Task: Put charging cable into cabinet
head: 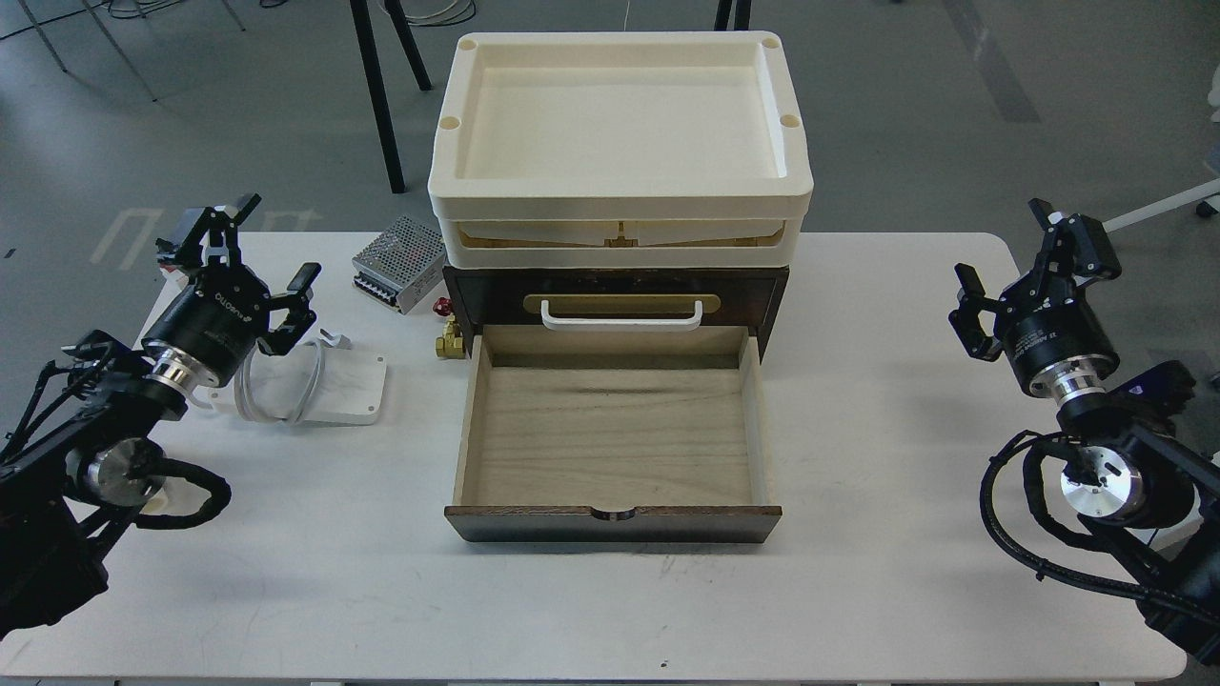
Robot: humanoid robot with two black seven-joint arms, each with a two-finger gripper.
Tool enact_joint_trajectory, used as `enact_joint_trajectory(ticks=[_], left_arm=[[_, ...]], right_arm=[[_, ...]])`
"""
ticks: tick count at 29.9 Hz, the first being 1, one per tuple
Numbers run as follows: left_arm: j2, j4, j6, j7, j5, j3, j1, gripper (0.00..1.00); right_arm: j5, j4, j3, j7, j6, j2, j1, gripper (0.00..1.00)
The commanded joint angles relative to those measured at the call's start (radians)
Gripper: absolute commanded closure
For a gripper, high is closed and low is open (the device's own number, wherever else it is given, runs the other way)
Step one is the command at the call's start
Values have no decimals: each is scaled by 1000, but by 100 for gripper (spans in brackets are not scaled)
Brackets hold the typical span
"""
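Observation:
The charging cable (348,386), a flat white slab with a grey cord looped at its left side, lies on the table left of the cabinet. The cabinet (616,286) is a dark brown box with a white handle (621,316); its light wood drawer (615,433) is pulled out toward me and holds nothing. My left gripper (257,257) hovers open just above and left of the cable, partly covering the cord. My right gripper (1006,252) stands open over the table's right edge, far from the cabinet.
A big cream tray (457,162) sits on top of the cabinet. A perforated metal power-supply box (400,262) lies behind the cable. A small brass and red fitting (448,333) stands by the cabinet's left side. Chair legs stand on the floor beyond the white table (858,400).

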Motion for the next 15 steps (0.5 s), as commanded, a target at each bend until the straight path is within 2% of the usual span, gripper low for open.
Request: enact_joint_trajectory(ticks=[1, 8, 15], left_arm=[[-9, 2, 0, 0, 6, 4, 0, 0], [37, 15, 0, 0, -2, -2, -9, 0], [266, 9, 0, 0, 102, 10, -78, 1]], right_arm=[[0, 0, 0, 0, 0, 0, 0, 1], [0, 0, 2, 0, 0, 0, 0, 1], [0, 0, 2, 0, 0, 0, 0, 1]])
